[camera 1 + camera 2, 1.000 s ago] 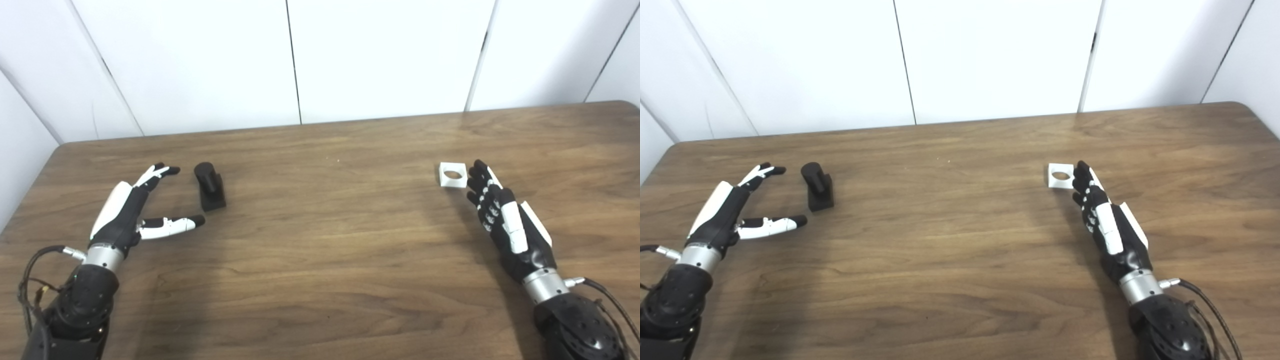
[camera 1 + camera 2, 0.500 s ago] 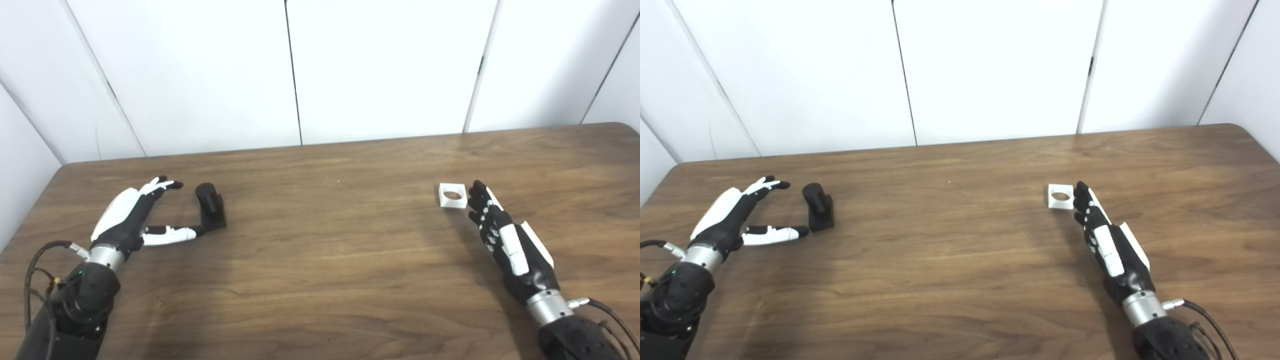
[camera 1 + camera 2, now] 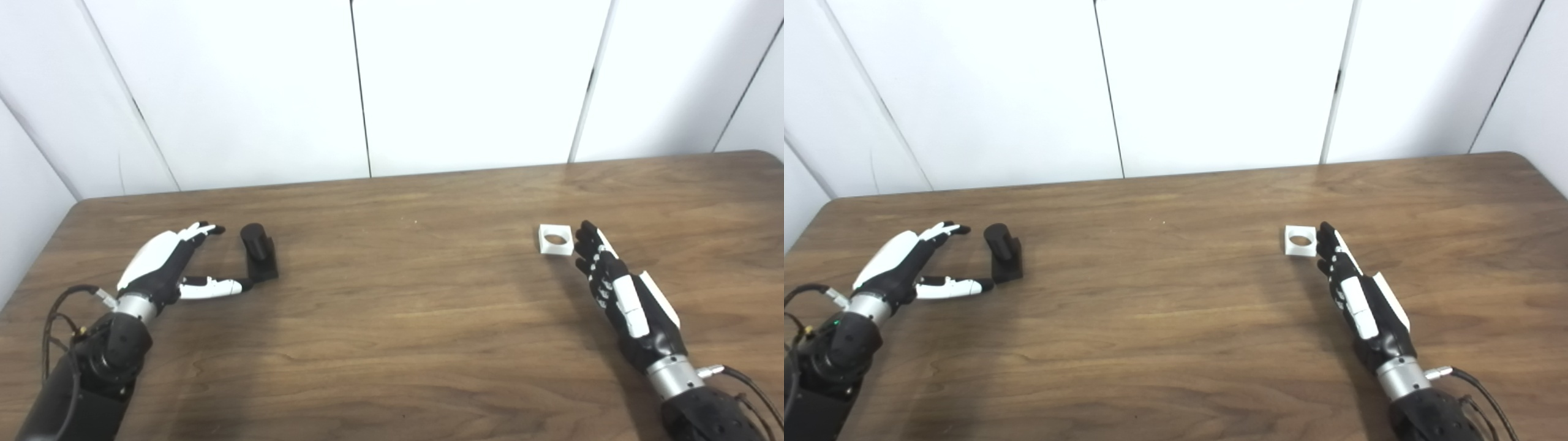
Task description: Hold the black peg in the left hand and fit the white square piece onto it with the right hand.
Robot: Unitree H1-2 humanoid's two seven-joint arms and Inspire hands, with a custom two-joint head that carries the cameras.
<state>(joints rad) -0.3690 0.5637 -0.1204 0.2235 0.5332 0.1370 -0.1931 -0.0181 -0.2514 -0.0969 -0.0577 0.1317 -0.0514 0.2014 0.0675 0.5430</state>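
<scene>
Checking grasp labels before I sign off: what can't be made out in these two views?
- Left hand: whether its thumb tip touches the peg; both views, tip and base both black, they merge.
- Right hand: whether its fingers touch the square piece; both views, fingertips overlap its edge.
- Square piece: how deep its hole goes; too small.
- Both forearms: cut off by the bottom edge.

A dark brown wood-grain table with rounded corners (image 3: 392, 343) fills the lower part of the view. Behind it stands a plain white panelled wall (image 3: 471, 86), split by thin dark vertical seams, evenly lit.
</scene>
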